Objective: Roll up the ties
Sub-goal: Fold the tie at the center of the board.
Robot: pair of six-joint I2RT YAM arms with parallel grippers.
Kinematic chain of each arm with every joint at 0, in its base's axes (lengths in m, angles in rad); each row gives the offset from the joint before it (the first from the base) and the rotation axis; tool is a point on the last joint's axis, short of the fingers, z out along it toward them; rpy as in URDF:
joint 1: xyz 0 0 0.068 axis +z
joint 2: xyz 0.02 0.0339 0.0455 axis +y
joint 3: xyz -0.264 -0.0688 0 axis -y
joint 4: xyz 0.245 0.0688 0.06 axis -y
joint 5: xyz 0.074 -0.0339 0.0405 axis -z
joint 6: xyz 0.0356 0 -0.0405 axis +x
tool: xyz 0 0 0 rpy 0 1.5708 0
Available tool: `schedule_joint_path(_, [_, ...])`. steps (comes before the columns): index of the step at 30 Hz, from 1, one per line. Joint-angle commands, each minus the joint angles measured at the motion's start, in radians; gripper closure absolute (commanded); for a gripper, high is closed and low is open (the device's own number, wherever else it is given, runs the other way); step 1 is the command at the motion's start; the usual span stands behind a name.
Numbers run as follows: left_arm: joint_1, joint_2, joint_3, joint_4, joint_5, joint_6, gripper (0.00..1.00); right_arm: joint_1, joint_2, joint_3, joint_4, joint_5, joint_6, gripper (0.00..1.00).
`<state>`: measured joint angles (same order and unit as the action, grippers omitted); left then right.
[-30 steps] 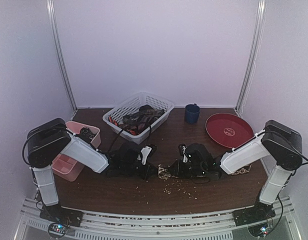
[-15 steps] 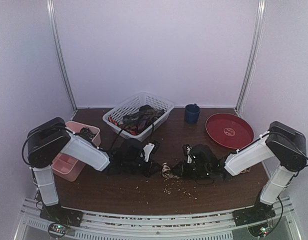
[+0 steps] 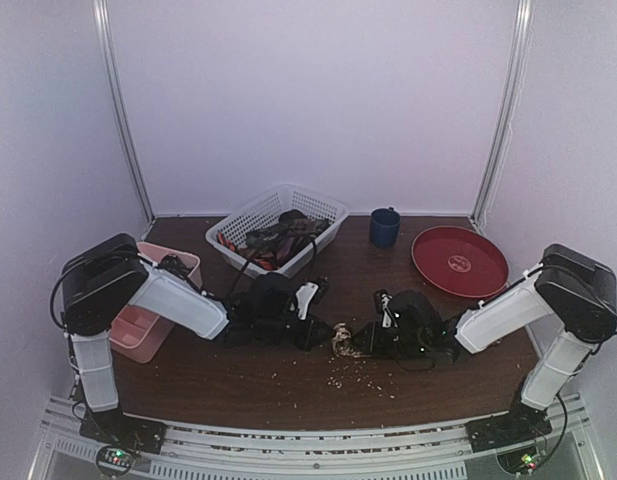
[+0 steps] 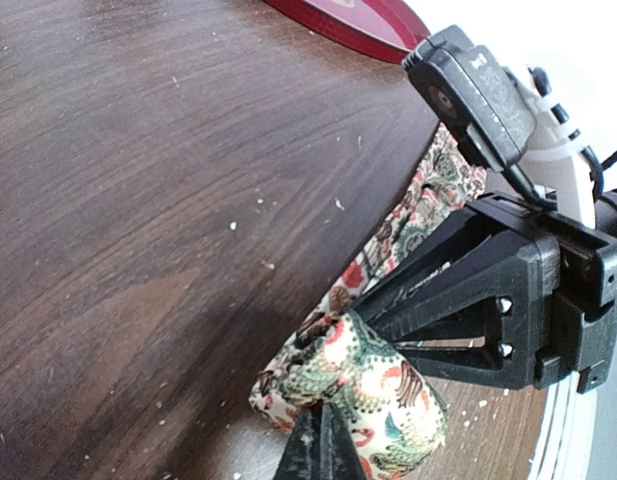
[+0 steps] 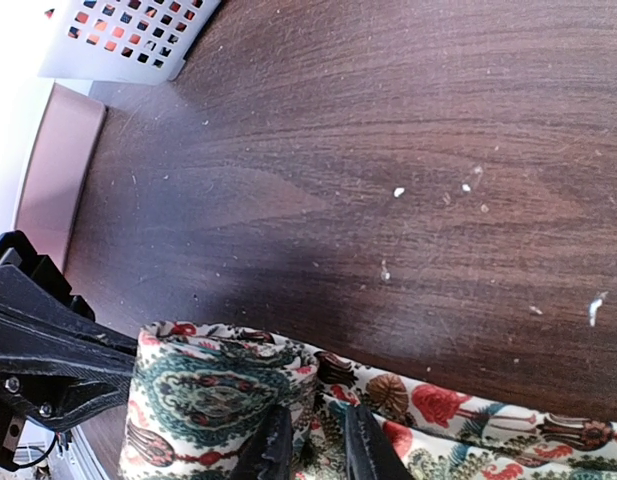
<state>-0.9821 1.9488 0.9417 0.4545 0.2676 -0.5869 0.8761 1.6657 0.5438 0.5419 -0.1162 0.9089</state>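
A cream-tan floral tie [image 3: 341, 342] lies partly rolled at the table's middle, between both grippers. My left gripper [image 3: 323, 333] reaches in from the left; in the left wrist view its fingers [image 4: 319, 452] are pressed together on the edge of the roll [image 4: 373, 385]. My right gripper [image 3: 362, 345] comes from the right; in the right wrist view it [image 5: 315, 450] pinches a layer of the tie [image 5: 203, 390] beside the roll, and the unrolled tail [image 5: 458, 420] runs off right. More dark and red ties [image 3: 278, 237] lie in the basket.
The white lattice basket [image 3: 323, 207] stands at the back centre. A pink tray [image 3: 138, 337] is at the left, a blue cup [image 3: 384, 227] and a red plate [image 3: 458, 262] at the back right. Crumbs [image 3: 363, 372] lie in front of the grippers.
Both grippers and the roll have shifted a little to the right. The tie's tail beside the right forearm has drawn in and no longer shows in the top view.
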Motion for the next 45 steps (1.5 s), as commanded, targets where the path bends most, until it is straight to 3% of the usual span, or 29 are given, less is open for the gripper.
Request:
schedule_joint_path(1, [-0.01, 0.021, 0.028, 0.025, 0.018, -0.014, 1.0, -0.007, -0.034, -0.025, 0.002, 0.018, -0.018, 0.8])
schedule_joint_path(11, [-0.018, 0.037, 0.067, -0.003, 0.015, -0.017, 0.99, -0.014, -0.111, -0.077, -0.044, 0.173, -0.023, 0.76])
schedule_joint_path(17, [-0.023, 0.057, 0.095, -0.01, 0.015, -0.021, 0.98, -0.014, -0.145, -0.093, -0.037, 0.165, -0.014, 0.74])
schedule_joint_path(27, [-0.035, 0.094, 0.167, -0.039, 0.013, -0.021, 0.98, -0.015, -0.255, -0.123, -0.031, 0.155, 0.018, 0.61])
schedule_joint_path(34, [-0.035, 0.085, 0.17, -0.076, -0.009, -0.007, 0.98, -0.016, -0.177, -0.122, -0.034, 0.212, 0.05, 0.78])
schedule_joint_path(45, [-0.035, 0.074, 0.156, -0.077, -0.017, -0.006, 0.98, -0.007, -0.058, -0.075, 0.09, 0.071, 0.048, 0.83])
